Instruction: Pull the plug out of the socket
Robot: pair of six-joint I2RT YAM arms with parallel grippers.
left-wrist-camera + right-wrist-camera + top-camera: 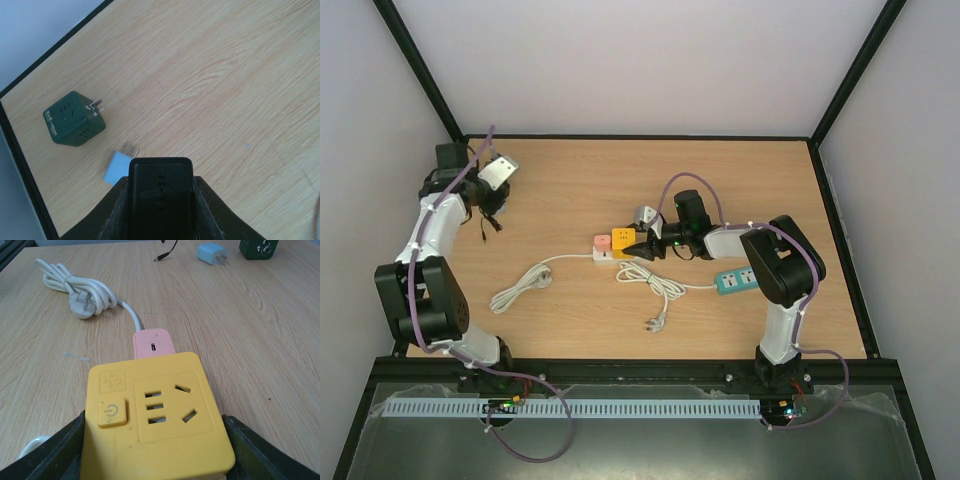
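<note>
Light wooden table, white walls. My worry: nothing pins the pink socket block, so it might just drag along when I pull. Right gripper is clamped on the yellow cube plug mid-table, butted against that block. Left gripper holds a black adapter, far-left. Cube's glossy, rounded corners, power button.

Green cube adapter, blue charger, teal strip
</note>
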